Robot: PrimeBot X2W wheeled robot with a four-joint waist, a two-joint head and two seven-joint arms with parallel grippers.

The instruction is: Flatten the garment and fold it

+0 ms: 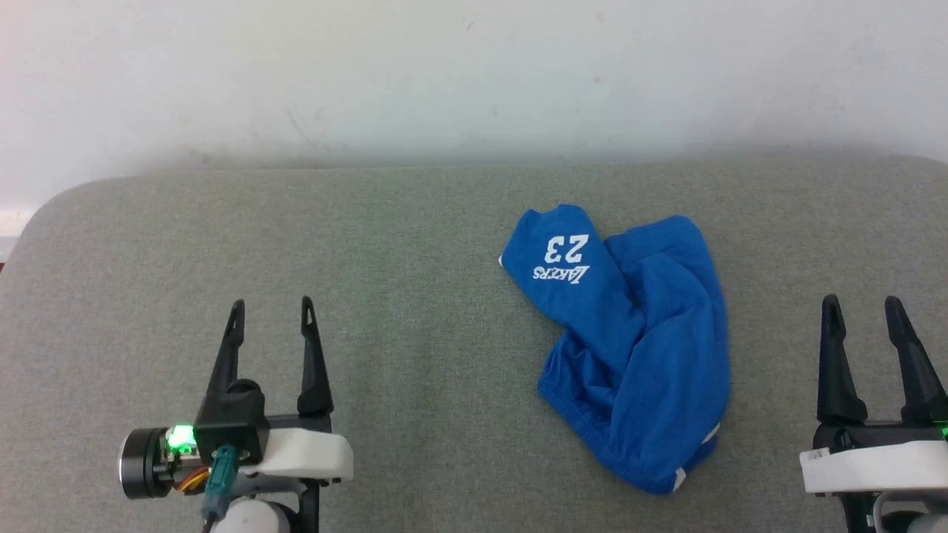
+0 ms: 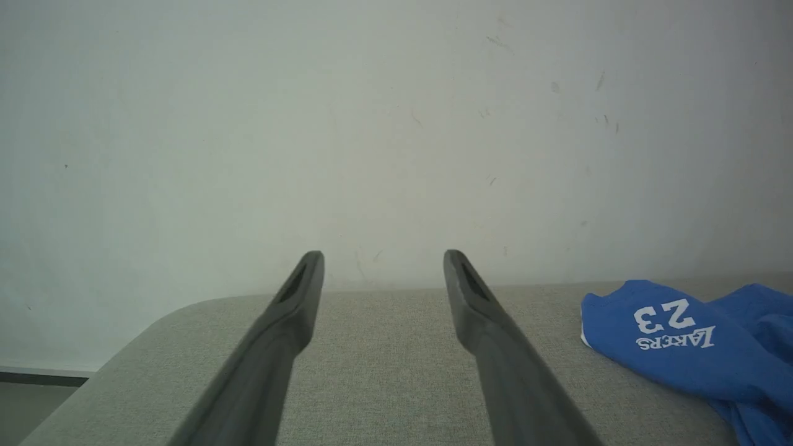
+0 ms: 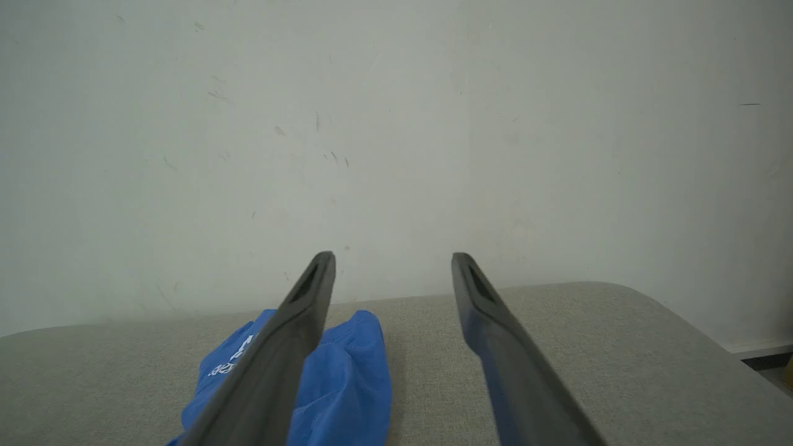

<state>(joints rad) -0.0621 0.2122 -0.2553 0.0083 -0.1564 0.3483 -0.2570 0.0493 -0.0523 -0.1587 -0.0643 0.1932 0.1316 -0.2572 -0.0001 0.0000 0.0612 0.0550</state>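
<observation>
Viewing the garment lying crumpled on the grey fabric-covered tabletop, toward three o'clock from the middle of the head view. Showing bright blue cloth, bunched and folded over itself, not flattened. Displaying a white "23" with white lettering on the flap reaching toward eleven o'clock, both reading upside down from the head. Showing a stitched, gathered edge at seven o'clock of the heap, and small white trim patches peeking out at five o'clock.

Noting the left end effector at eight o'clock of the head view, fingers spread wide, gripping nothing, well apart from the garment. Noting the right end effector at four o'clock, likewise spread wide and empty, near the garment's edge but not touching it.

Looking along the left end effector toward the pale wall, catching the garment at four o'clock. Looking along the right end effector, finding the garment at seven o'clock, partly behind one dark finger.
</observation>
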